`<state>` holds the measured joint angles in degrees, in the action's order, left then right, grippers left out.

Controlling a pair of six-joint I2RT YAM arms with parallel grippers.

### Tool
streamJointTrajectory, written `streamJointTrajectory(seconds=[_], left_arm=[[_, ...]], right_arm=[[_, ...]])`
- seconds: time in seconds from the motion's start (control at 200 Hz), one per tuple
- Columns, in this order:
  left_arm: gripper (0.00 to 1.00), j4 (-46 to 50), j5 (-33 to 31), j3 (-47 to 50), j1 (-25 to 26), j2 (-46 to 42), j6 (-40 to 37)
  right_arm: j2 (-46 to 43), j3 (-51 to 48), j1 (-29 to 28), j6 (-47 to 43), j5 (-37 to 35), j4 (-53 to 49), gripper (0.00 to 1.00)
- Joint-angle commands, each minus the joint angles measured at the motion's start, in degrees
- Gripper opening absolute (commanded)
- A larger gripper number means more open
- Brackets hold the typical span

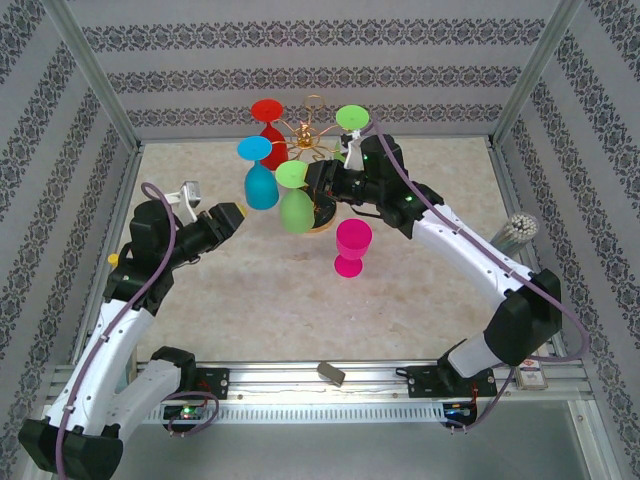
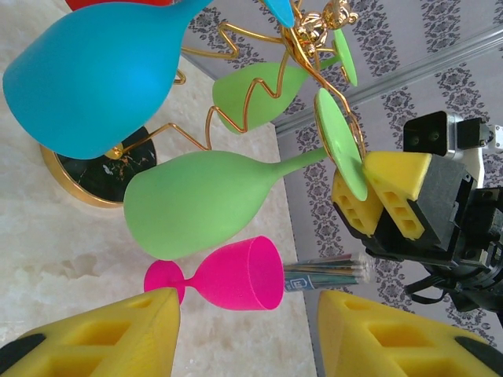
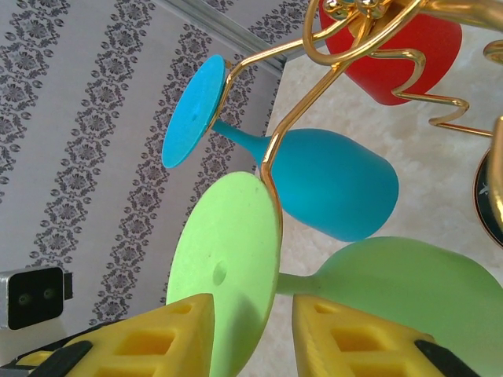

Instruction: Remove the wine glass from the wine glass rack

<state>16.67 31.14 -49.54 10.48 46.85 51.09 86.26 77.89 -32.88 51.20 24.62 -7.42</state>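
The gold wire wine glass rack (image 1: 312, 135) stands at the back middle on a round black base (image 2: 98, 177). Red (image 1: 268, 122), blue (image 1: 260, 183) and two green wine glasses hang from it upside down. My right gripper (image 1: 312, 180) is open, its yellow fingers (image 3: 169, 338) straddling the foot (image 3: 228, 267) of the nearer green glass (image 1: 296, 208), one finger on the stem side. That foot still sits in its gold loop. Left of the rack, my left gripper (image 1: 238, 212) is open and holds nothing. A pink glass (image 1: 351, 247) stands upright on the table.
A bundle of thin sticks (image 1: 518, 228) stands at the right edge of the table. A small grey block (image 1: 331, 373) lies on the front rail. Patterned walls and metal posts enclose the marble-look table (image 1: 430, 290).
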Motion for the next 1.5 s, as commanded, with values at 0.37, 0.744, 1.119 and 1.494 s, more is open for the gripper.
streamJointTrajectory(seconds=[0.37, 0.744, 1.119, 1.494], left_arm=[[0.50, -1.6, 0.6, 1.4, -1.5, -1.9, 0.4], [0.50, -1.9, 0.4, 1.9, -1.8, -2.5, 0.7], [0.50, -1.2, 0.4, 1.7, -1.8, -3.2, 0.5], [0.50, -0.5, 0.4, 1.2, -1.8, -3.6, 0.4]], right_arm=[[1.0, 1.9, 0.2, 2.2, 1.2, 2.6, 0.19], [0.4, 1.2, 0.8, 4.4, 2.3, 3.7, 0.10], [0.6, -0.8, 2.3, 11.9, 6.3, 8.5, 0.00], [3.0, -0.3, 2.6, 20.5, 9.3, 14.7, 0.00]])
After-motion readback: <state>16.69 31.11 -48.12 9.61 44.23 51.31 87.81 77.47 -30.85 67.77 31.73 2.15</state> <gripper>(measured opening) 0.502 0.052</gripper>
